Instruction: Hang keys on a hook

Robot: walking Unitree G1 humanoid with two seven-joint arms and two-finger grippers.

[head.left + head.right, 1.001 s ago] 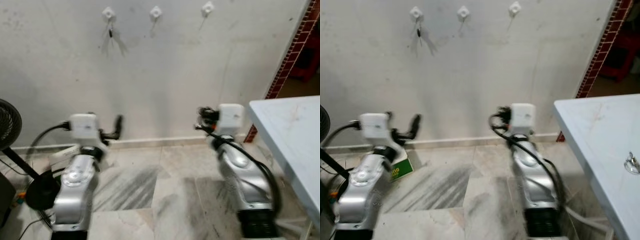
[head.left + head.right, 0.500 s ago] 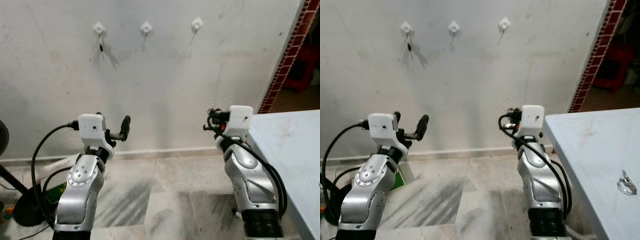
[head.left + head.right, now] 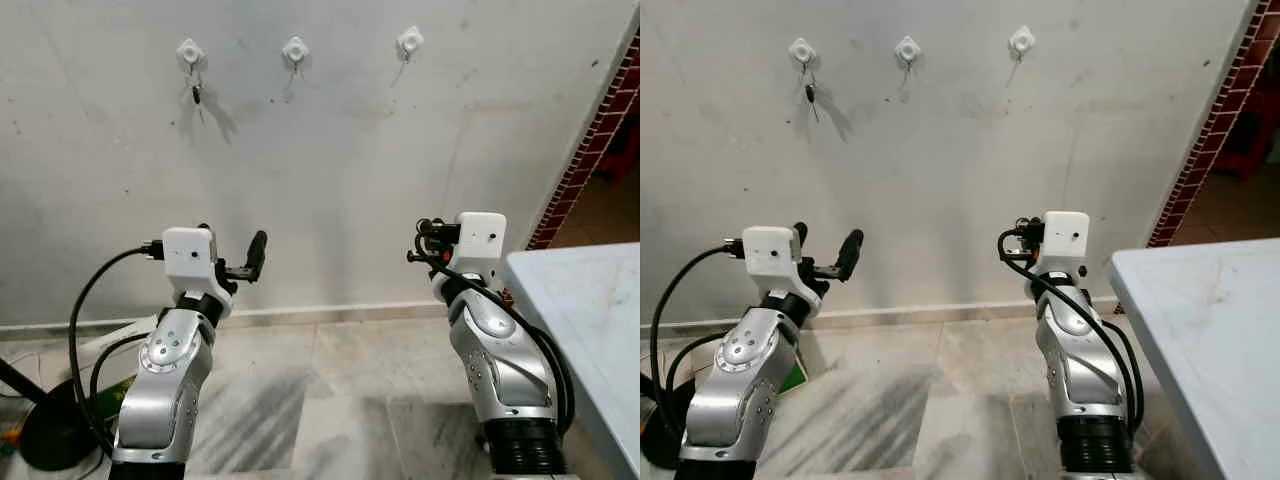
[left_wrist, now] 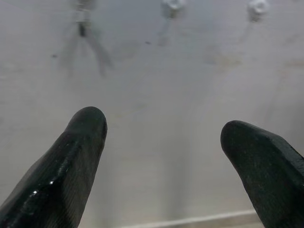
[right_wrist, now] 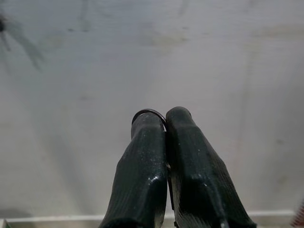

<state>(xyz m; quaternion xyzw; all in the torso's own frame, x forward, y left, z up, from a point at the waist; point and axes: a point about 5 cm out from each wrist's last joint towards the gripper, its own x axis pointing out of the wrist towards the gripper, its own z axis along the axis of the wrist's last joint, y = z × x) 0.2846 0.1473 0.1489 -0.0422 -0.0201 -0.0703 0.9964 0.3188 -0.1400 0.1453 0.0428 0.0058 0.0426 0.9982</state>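
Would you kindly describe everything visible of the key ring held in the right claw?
Little of the key ring shows: a thin, dark wire arc, metal by its look, curving over the tip of one black finger of the right claw. The two fingers are pressed together on it, pinching it between their pads. The rest of the ring, and any keys on it, are hidden behind the fingers. It is held up before the pale wall, not touching it.

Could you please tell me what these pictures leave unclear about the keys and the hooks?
- Keys: in the right wrist view the shut fingers of the right gripper cover all but a thin ring.
- Item on the left hook: too small in the eye views, blurred in the left wrist view.
- Table: cut off by the picture's edge.
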